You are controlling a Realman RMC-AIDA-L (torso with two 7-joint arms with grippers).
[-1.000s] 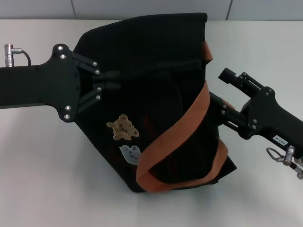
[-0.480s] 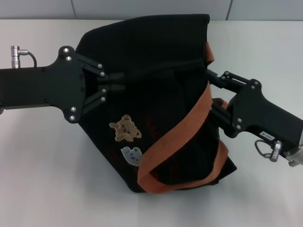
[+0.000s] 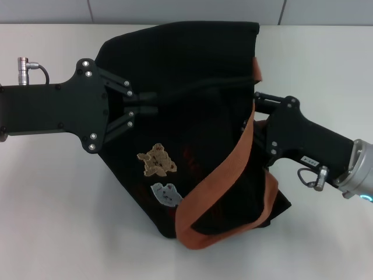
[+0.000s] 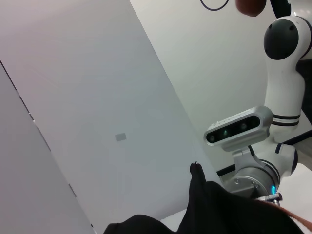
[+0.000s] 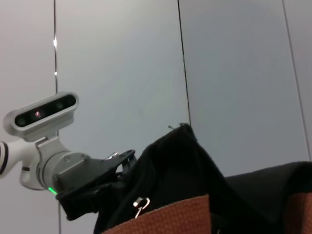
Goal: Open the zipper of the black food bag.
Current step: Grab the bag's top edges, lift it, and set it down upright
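Looking down from the head camera, the boxy black fabric food bag (image 3: 192, 116) with its orange-brown strap handles (image 3: 224, 175) lies on the white table (image 3: 58, 221), a tan bear patch (image 3: 155, 161) and a white patch (image 3: 165, 194) on its front face. The left gripper (image 3: 152, 104) reaches in from the bag's left edge, its black fingers (image 3: 145, 95) drawn together on a fold of fabric along the dark zipper (image 3: 198, 87) line. The right gripper (image 3: 254, 111) presses in at the bag's right side beside the upper strap; its jaws are partly apart and closing. The bag's contents are hidden.

In the left wrist view, a peak of black fabric (image 4: 204, 204) rises before a pale wall, the right arm behind it.

In the right wrist view, a small silver metal slider (image 5: 141, 203) hangs at the bag's edge above an orange strap, just beside the left gripper's black body.
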